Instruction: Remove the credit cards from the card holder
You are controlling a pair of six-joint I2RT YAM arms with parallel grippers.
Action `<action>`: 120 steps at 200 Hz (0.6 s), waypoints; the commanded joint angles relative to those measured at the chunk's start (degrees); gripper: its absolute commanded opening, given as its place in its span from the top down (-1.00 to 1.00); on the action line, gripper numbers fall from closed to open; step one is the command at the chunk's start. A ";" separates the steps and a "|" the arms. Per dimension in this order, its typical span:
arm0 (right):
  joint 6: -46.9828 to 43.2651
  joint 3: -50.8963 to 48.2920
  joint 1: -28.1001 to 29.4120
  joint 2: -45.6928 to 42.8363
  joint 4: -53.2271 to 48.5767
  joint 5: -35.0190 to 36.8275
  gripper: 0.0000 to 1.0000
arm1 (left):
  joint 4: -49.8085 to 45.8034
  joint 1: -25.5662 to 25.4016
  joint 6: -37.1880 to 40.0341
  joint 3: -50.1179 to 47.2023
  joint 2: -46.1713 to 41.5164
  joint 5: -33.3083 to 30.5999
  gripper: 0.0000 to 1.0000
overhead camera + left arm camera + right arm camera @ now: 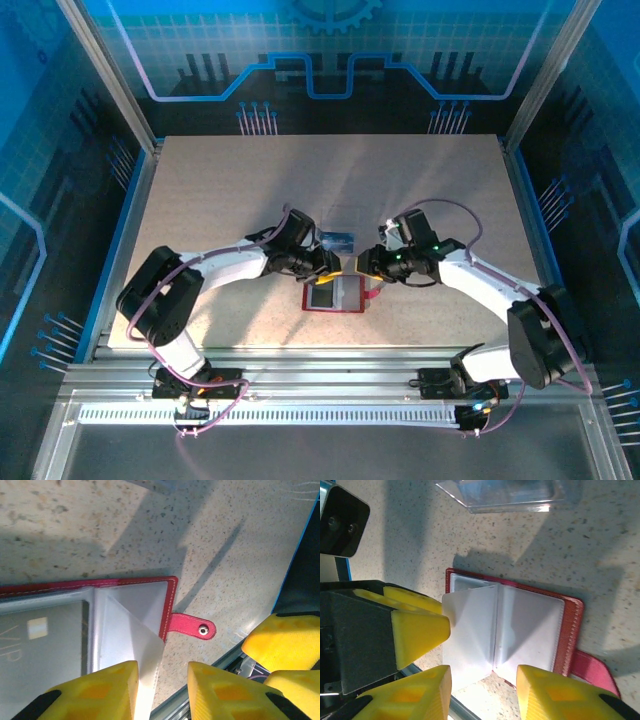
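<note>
Between both tools: left tool (161,692) part open over card holder's (172,600) sleeve (cards indistinct); right tool (482,695) apart.

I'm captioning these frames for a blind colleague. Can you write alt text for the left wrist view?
The left gripper has its yellow fingers apart above a clear plastic sleeve of the open red card holder on the speckled table. A grey card shows in the left pocket, the snap strap tab points right, and the other arm's yellow fingers sit at the right edge.
</note>
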 commanded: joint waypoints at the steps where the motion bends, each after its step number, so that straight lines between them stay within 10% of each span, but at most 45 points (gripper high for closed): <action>1: -1.39 -1.11 -1.49 -2.16 -2.34 -0.09 0.21 | -1.07 -1.30 -0.54 2.85 2.19 1.82 0.34; 120: -1.15 -4.71 -3.69 -6.55 -2.97 -0.45 0.20 | 2.24 -5.40 -2.25 6.75 11.14 3.01 0.09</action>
